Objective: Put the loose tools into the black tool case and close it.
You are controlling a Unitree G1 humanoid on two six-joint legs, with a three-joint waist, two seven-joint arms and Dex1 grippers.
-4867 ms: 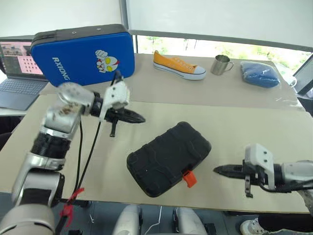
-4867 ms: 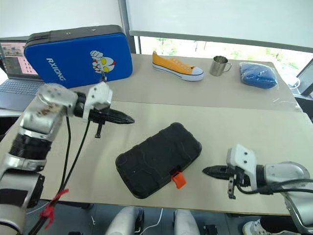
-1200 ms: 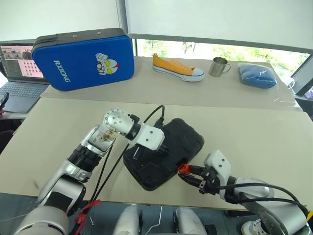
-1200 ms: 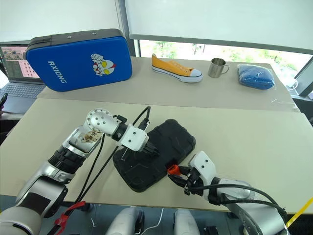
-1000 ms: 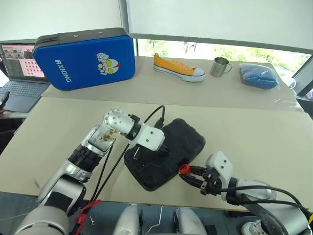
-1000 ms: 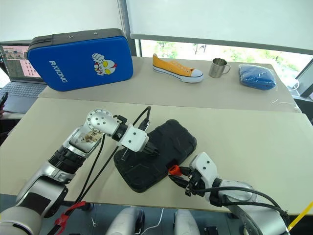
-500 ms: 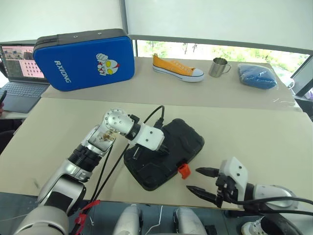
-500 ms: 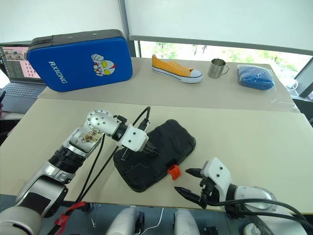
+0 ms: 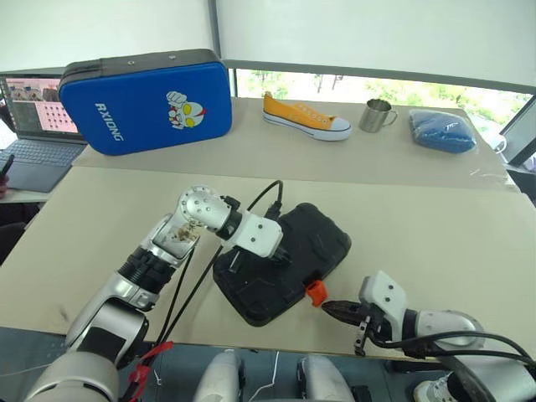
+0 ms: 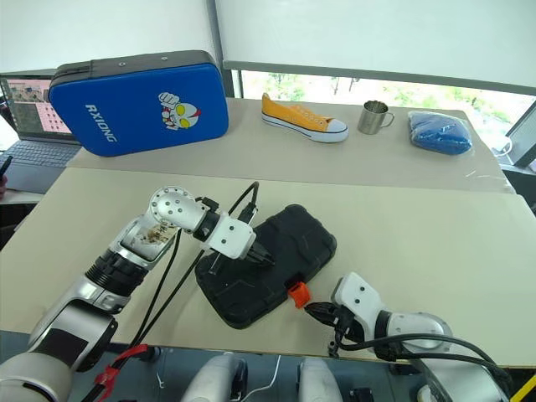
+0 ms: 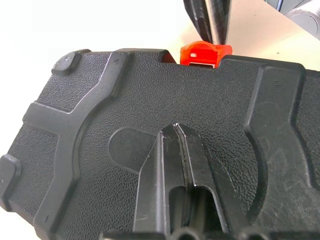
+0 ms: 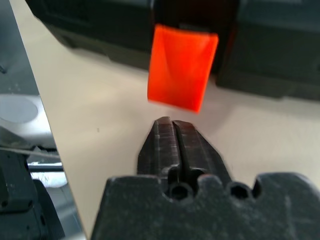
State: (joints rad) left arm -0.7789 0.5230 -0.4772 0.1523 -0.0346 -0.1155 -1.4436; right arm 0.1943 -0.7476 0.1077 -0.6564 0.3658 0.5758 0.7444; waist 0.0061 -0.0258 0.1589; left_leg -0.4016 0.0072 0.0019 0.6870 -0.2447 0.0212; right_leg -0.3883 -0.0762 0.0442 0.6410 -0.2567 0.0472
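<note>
The black tool case (image 9: pixel 322 243) lies shut on the tan table, one corner towards me. Its orange latch (image 9: pixel 316 291) sticks out from the near edge, flipped outward. My left gripper (image 9: pixel 281 254) is shut and its tips rest on the lid; the left wrist view shows the fingertips (image 11: pixel 176 129) against the textured lid (image 11: pixel 90 105). My right gripper (image 9: pixel 329 308) is shut and empty. It points at the latch (image 12: pixel 182 67) from just in front, a small gap apart. The loose tools are out of view.
At the back stand a blue cartoon-printed case (image 9: pixel 142 100), a laptop (image 9: pixel 29 134), an orange shoe (image 9: pixel 306 117), a metal mug (image 9: pixel 374 115) and a blue cloth (image 9: pixel 444 130). The table's front edge (image 9: pixel 276 350) runs just below my right gripper.
My right gripper let go of the orange latch, drew back with its fingers wide open, then shut and came back close to the latch. The left gripper stayed on the lid.
</note>
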